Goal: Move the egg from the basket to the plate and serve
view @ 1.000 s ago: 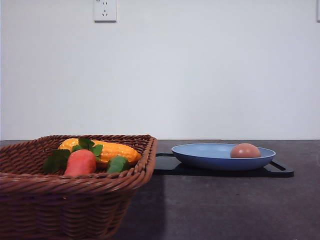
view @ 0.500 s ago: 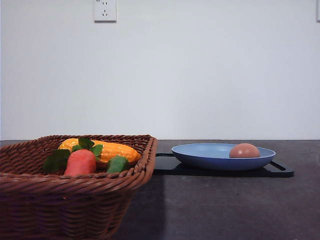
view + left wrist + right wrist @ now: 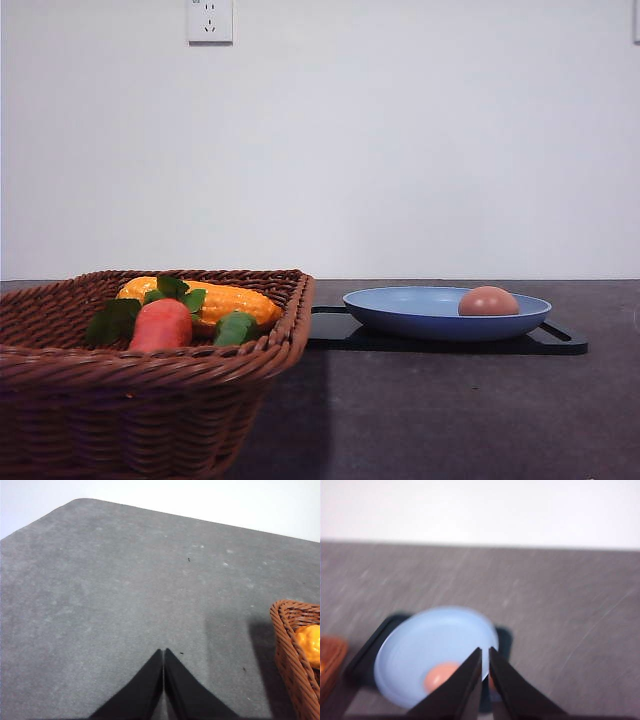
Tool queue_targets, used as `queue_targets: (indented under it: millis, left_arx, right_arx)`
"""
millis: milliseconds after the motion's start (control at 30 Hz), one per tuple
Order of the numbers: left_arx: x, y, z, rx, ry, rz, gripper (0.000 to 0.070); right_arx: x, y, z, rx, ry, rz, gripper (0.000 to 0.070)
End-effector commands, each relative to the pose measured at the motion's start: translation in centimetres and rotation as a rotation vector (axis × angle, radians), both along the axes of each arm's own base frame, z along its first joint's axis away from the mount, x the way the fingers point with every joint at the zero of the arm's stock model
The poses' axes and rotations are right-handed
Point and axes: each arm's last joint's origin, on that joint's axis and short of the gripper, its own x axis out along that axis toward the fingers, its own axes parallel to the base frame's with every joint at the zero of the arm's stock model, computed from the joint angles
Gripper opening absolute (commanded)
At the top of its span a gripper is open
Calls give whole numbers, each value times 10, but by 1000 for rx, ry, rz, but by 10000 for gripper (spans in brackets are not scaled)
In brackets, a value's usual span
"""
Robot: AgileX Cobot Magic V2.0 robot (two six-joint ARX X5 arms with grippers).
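The right end effector (image 3: 485, 652), fingers nearly pressed together, hangs above the round matte blue plate (image 3: 420, 645) holding the pinkish-brown oval egg (image 3: 439, 676); the left end effector (image 3: 163, 652), pressed together, hangs over the grey worktop (image 3: 110, 605).

Pinkish-brown egg (image 3: 488, 301), blue plate (image 3: 420, 312), black tray (image 3: 555, 338), dark-brown woven basket (image 3: 140, 400).

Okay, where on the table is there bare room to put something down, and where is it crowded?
Bare tabletop lies in front of the black tray, right of the basket. The left wrist view shows another wide bare stretch beside the basket. It's crowded inside the basket, with corn and carrot, and on the plate, where the egg sits.
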Motion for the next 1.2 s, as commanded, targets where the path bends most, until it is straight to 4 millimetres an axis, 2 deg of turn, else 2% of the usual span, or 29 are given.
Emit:
queue_targets:
  millis: [0,167,267,500,700,1000,1167]
  left_arx:
    - [1,0,-9,-2,34,-2,0]
    - [1,0,-9,-2,34,-2,0]
    - [1,0,-9,-2,34,-3,0]
    - [1,0,-9,-2,34,-3,0]
    - [1,0,-9,-2,34,-2,0]
    - [1,0,-9,-2,34,-2,0]
    - [1,0,-9,-2,34,-2,0]
  right_arx:
    - [0,-1,3,-15,-28,-32,0]
    - [-11,-9,7,-79,-108,-168,0]
    - [-16,-15,0,-97,-157,-178,0]
    - [-18,-25,-50,-78,-245,-58,0]
    - [-18,-27,-90,-69,-219,13,0]
    - [-19,-27,-117,-58,-194,19,0]
    - [-21,-26,-128,-45,-104,46,0]
